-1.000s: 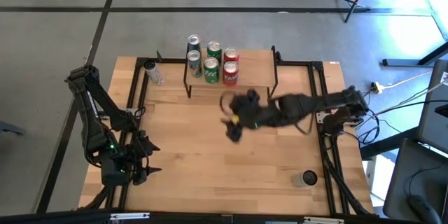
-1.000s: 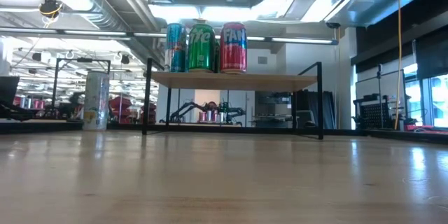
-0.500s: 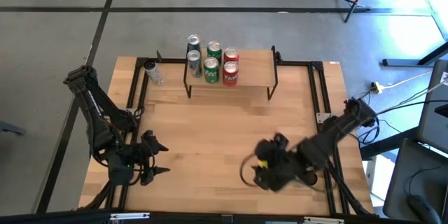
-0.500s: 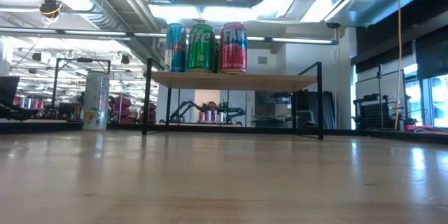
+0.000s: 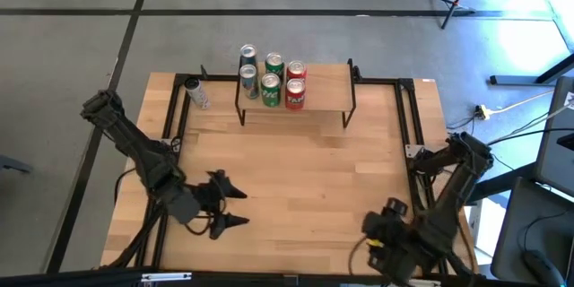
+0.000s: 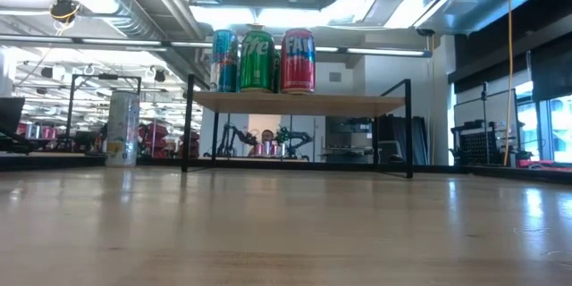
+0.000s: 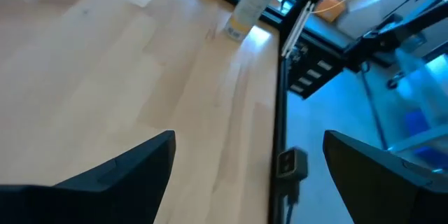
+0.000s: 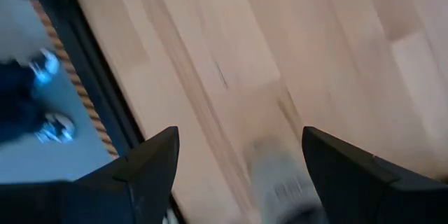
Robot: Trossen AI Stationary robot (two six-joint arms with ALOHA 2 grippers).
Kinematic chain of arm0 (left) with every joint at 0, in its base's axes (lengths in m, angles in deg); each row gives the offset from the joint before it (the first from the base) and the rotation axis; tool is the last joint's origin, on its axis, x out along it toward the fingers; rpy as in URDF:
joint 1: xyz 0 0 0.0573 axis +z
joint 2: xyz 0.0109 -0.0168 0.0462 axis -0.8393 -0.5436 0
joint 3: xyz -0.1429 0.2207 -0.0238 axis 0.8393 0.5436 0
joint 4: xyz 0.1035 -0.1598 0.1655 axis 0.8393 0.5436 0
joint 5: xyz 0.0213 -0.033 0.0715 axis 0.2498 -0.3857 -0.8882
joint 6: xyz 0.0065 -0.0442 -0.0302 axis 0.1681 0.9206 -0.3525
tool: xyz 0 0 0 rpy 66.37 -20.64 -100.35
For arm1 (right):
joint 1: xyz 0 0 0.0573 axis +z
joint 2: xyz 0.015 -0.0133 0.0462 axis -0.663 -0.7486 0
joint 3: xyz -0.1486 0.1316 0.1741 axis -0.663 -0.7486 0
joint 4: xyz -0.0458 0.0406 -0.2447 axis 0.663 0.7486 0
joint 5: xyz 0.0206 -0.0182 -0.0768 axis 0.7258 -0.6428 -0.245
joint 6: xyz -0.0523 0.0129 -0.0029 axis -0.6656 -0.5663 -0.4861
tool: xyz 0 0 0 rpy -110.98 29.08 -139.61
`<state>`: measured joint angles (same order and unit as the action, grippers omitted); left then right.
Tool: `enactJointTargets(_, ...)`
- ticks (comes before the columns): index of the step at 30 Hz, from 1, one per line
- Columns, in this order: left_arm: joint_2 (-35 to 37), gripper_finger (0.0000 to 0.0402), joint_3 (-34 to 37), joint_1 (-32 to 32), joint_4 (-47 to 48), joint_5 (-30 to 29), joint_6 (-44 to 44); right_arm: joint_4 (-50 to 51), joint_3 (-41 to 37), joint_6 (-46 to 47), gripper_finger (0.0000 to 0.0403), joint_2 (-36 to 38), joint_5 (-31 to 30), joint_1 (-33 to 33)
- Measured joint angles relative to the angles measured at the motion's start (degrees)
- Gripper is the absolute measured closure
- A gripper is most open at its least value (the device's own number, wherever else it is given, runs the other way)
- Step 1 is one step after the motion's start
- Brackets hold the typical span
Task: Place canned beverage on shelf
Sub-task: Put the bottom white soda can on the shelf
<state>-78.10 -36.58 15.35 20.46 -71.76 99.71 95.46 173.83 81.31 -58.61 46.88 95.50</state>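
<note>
So far we have six cans on the shelf; one tall can waits beside it, our left gripper and right gripper both spread empty.

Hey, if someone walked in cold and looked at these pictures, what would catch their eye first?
Probably the cluster of six bright cans, blue, green and red, on the shelf at the table's far edge. Next, a lone pale can stands on the tabletop just left of the shelf. Both arms sit at the near side: the left gripper open, the right gripper open at the right corner.
</note>
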Motion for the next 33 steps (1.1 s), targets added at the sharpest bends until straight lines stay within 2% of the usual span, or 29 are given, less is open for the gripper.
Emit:
enactJointTargets(7, -5.37, 0.0052, 0.02, 3.94, -6.11, 4.77, 0.58, 8.15, 0.00, 3.65, 0.0116, 0.76, 1.96, 6.71)
enactJointTargets(12, -6.26, 0.0052, 0.02, 5.02, -6.19, 5.94, 2.22, 8.07, -0.78, 10.78, 0.0116, 5.51, -2.49, 9.79)
enactJointTargets(15, -6.26, 0.0052, 0.02, 5.51, -6.20, 5.89, 2.21, 8.17, -4.25, 18.70, 0.0116, 9.91, -2.75, 10.76)
enactJointTargets(19, -6.26, 0.0052, 0.02, 6.50, -6.12, 5.88, 2.16, 7.69, -11.15, 34.52, 0.0116, 15.35, -1.59, 11.89)
enactJointTargets(23, -6.26, 0.0052, 0.02, 7.04, -6.06, 5.94, 2.14, 4.35, -15.32, 44.91, 0.0116, 17.40, -0.58, 12.53)
enactJointTargets(33, -6.26, 0.0052, 0.02, 7.12, -6.02, 6.02, 2.10, -0.85, -18.45, 46.11, 0.0116, 16.71, 0.15, 12.27)
